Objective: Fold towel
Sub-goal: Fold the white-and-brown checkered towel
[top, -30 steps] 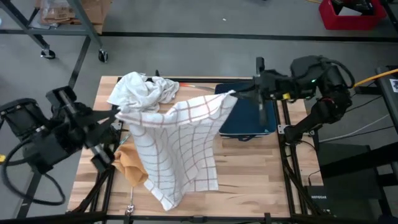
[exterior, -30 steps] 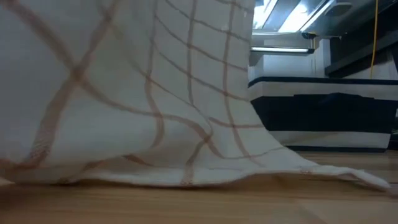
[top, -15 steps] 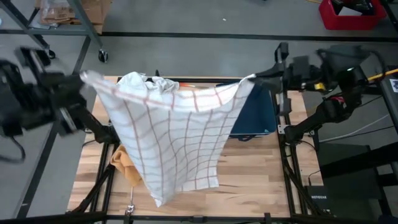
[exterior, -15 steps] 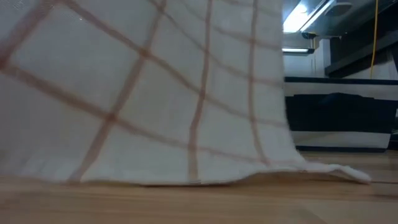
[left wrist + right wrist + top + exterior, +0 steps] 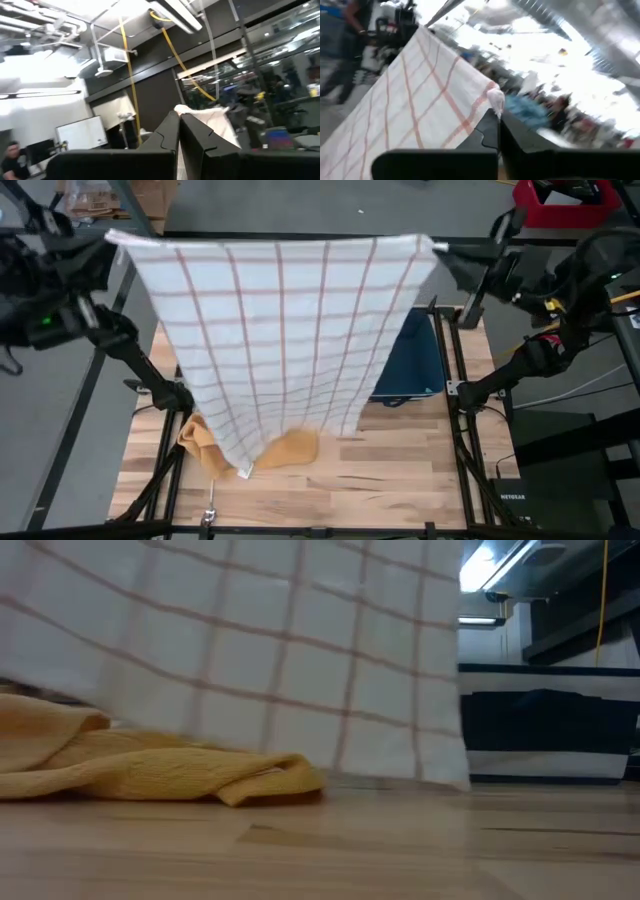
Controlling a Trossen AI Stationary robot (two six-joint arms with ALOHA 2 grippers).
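Hanging from both claws, towel hides table (partly).

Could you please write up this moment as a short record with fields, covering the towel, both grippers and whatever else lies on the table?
held item: checked towel, stretched wide between the two arms, hanging above the table
left gripper: shut on one top corner of the towel, raised at the table's far left
right gripper: shut on the other top corner, raised at far right
towel's lower edge: hangs just above the wooden table, behind the yellow cloth in the low view
yellow cloth: crumpled on the table, partly under the towel
dark blue item: on the table, partly hidden by the towel
fold: not yet made
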